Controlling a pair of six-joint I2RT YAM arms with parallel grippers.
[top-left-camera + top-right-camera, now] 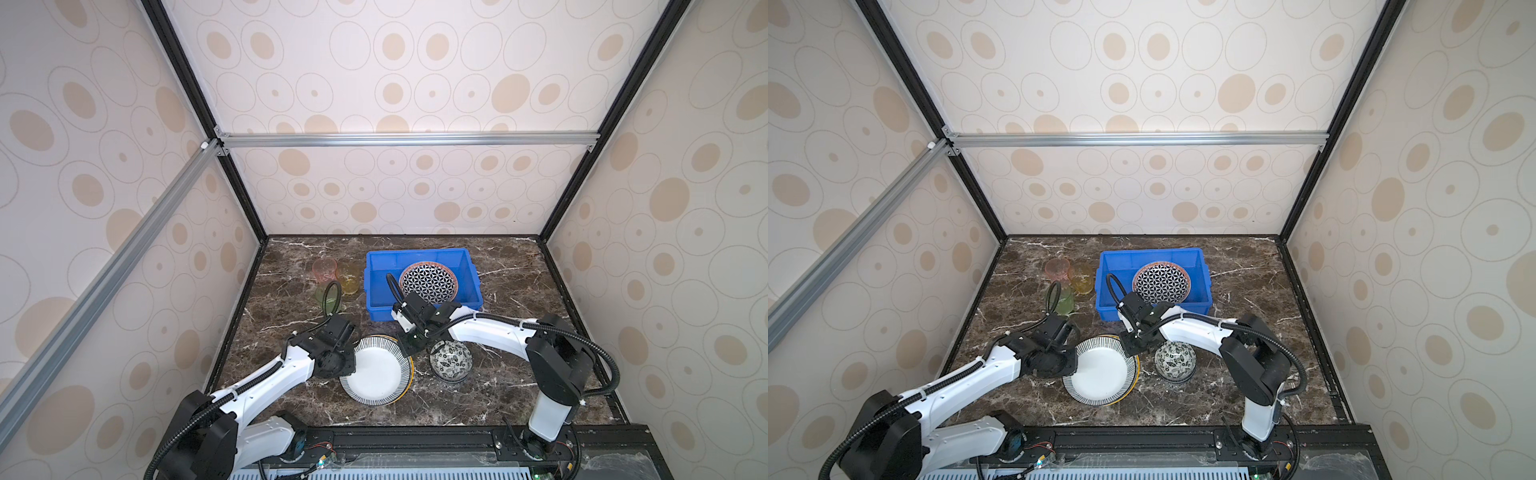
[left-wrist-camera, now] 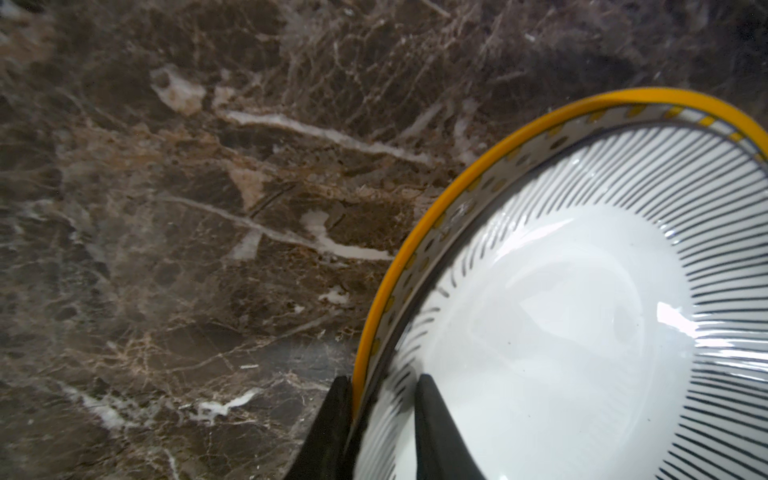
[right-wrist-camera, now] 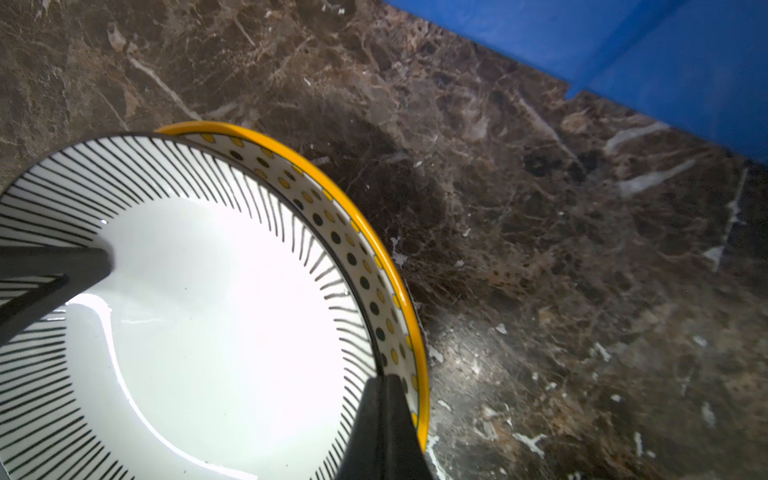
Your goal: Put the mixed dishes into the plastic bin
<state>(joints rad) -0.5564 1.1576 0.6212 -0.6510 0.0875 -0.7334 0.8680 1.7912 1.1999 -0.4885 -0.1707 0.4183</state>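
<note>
So the blue bin (image 1: 380, 282) sits toward the back of the marble desk (image 1: 519, 270), and so far only the black-and-white geometric plate (image 1: 432, 282) is inside it, leaning toward the bin's right wall. The pink tumbler (image 1: 325, 269), amber tumbler (image 1: 349, 280) and green tumbler (image 1: 321, 296) are bunched together just off the bin's left side in both top views, all out on the desk.

In front of the bin, on the robot's side of it, the striped plate (image 1: 380, 370) is nested in the yellow-rimmed plate (image 1: 411, 368), a bit off-centre so the yellow edge peeks out. The floral bowl (image 1: 451, 360) is also in front of the bin, roughly below its right corner.

The left tool (image 1: 352, 363) is at the edge of that stack farthest from the bin's right side. In the left wrist view (image 2: 384, 382) one finger sits right against the outside of the yellow rim (image 2: 409, 253) and the other lies on the inside of the striped plate (image 2: 582, 332), so both rims are between them. Honestly can't tell if it's actually squeezing.

The right tool (image 1: 409, 347) is clenched, fingers together, with its tips (image 3: 388, 382) down at the stack's rim on the side nearest the bin.
</note>
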